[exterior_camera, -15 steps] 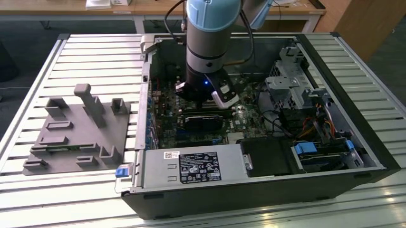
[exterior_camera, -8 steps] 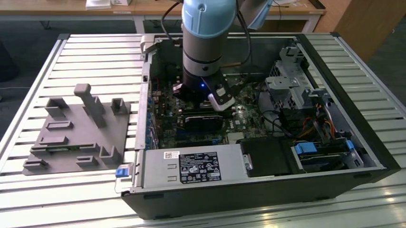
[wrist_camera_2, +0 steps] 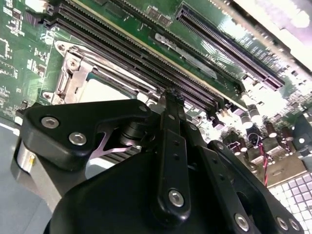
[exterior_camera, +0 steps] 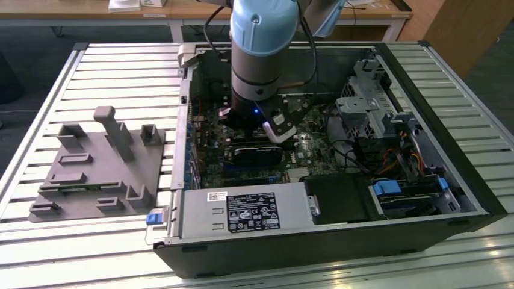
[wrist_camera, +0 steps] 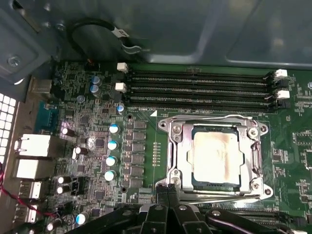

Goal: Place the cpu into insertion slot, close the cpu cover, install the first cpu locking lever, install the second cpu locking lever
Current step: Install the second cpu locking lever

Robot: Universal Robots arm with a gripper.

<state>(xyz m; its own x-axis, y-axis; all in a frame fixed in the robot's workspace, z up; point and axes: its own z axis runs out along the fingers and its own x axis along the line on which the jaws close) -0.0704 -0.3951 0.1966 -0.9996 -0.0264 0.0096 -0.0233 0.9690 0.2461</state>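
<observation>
Just ahead of the tool [wrist_camera: 168, 191], in the first wrist view, the cpu [wrist_camera: 216, 155] lies flat in the insertion slot [wrist_camera: 191, 181], its pale top stained brown down the middle. The cpu cover [wrist_camera: 181, 151] is down around it as a silvery frame, and a thin wire lever [wrist_camera: 214, 118] arches along the frame's far edge. Beyond that run four long memory slots [wrist_camera: 200, 90], with a row of round capacitors [wrist_camera: 112, 145] off to one side.

In the second wrist view the tool's black linkage [wrist_camera_2: 170, 146] blocks most of the socket, leaving one corner of the cover [wrist_camera_2: 73, 78] and a sliver of the chip [wrist_camera_2: 105, 91] showing past it. Its fingers [wrist_camera_2: 171, 100] look pressed together, pinching nothing, with the tip at the frame's near edge.

From the exterior view, the arm [exterior_camera: 257, 54] reaches straight down into the open computer case [exterior_camera: 321, 250] on the slatted counter [exterior_camera: 120, 60]. A labelled power supply box [exterior_camera: 245, 212] and a grey fixture block [exterior_camera: 100, 165] sit well apart from the tool.
</observation>
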